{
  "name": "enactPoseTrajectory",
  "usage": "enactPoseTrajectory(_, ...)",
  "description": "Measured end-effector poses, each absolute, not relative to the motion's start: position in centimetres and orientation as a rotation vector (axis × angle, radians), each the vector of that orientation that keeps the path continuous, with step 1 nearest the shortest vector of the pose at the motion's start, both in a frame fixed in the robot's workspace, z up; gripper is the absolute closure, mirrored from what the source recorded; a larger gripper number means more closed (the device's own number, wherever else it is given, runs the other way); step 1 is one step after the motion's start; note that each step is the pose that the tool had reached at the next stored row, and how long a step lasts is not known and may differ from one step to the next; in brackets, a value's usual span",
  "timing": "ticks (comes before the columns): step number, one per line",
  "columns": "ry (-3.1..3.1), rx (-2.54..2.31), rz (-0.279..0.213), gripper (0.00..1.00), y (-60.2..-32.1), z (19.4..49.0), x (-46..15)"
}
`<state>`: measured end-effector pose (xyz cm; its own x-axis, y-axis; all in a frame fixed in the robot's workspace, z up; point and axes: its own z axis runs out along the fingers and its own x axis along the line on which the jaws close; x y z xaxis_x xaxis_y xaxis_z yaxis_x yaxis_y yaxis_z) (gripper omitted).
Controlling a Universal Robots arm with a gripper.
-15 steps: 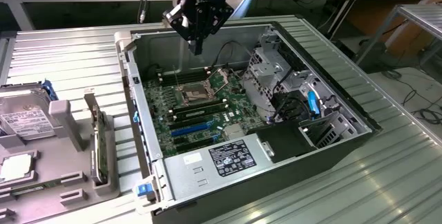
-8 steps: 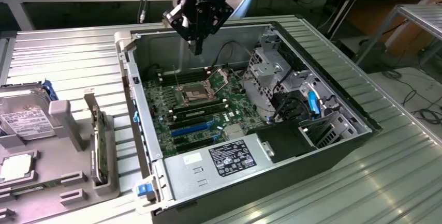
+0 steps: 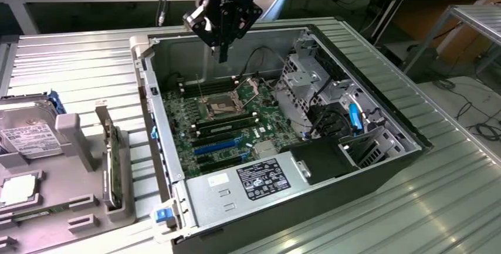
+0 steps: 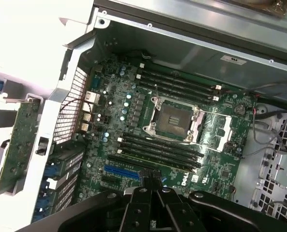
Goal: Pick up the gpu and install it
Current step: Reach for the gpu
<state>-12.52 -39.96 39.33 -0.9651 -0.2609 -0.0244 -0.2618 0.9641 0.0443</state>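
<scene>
The gpu (image 3: 112, 160) stands on edge in a grey holder (image 3: 74, 142) at the exterior view's left, outside the computer case (image 3: 234, 201). Its green board (image 4: 16, 145) appears beside the case wall in the wrist view. My gripper (image 3: 222, 54) hangs over the far end of the open case, above the motherboard (image 3: 227, 122), well away from the gpu. Its fingers (image 4: 144, 186) are shut together with nothing between them. A blue slot (image 4: 121, 172) lies on the motherboard (image 4: 133, 106) just below the fingertips.
A silver hard drive (image 3: 27, 134) with a white label lies in the holder at the far left. Inside the case are the processor socket (image 3: 223, 106), a drive cage (image 3: 309, 84), black cables (image 3: 329, 122) and a power supply (image 3: 262, 180). The case sits on a ribbed metal table (image 3: 70, 66).
</scene>
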Motion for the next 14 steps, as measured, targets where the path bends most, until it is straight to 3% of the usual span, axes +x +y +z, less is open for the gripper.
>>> enactPoseTrajectory(14,3.102,-0.348,0.073,0.89,-40.0,39.3,-15.3)
